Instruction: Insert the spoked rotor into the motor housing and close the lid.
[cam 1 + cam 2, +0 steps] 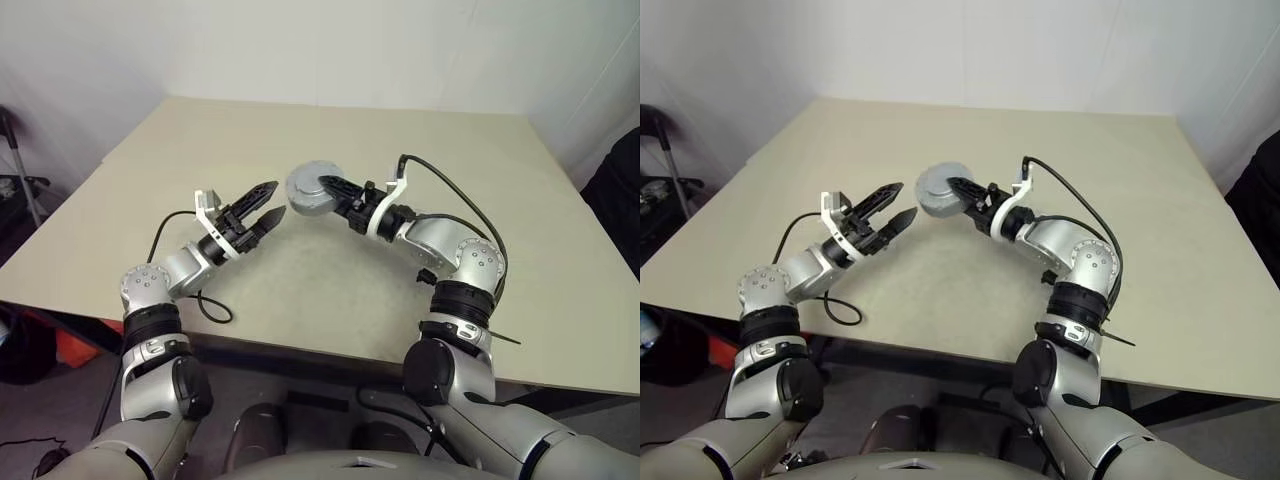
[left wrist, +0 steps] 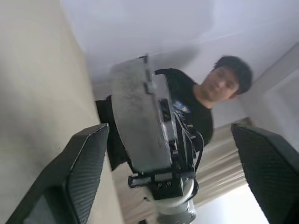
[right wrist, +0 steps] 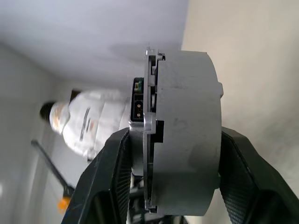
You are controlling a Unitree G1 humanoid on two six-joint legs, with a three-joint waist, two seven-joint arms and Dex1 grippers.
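The right gripper (image 1: 322, 186) is clamping the closed motor housing (image 1: 311, 187) edge-on between its fingers, holding it up clear of the table (image 1: 330, 280). The left gripper (image 1: 272, 202) is hanging just beside it with fingers spread wide, gripping nothing. A slip is the risk: the smooth round housing is pinched across its flat faces only, so a tilt could drop it.
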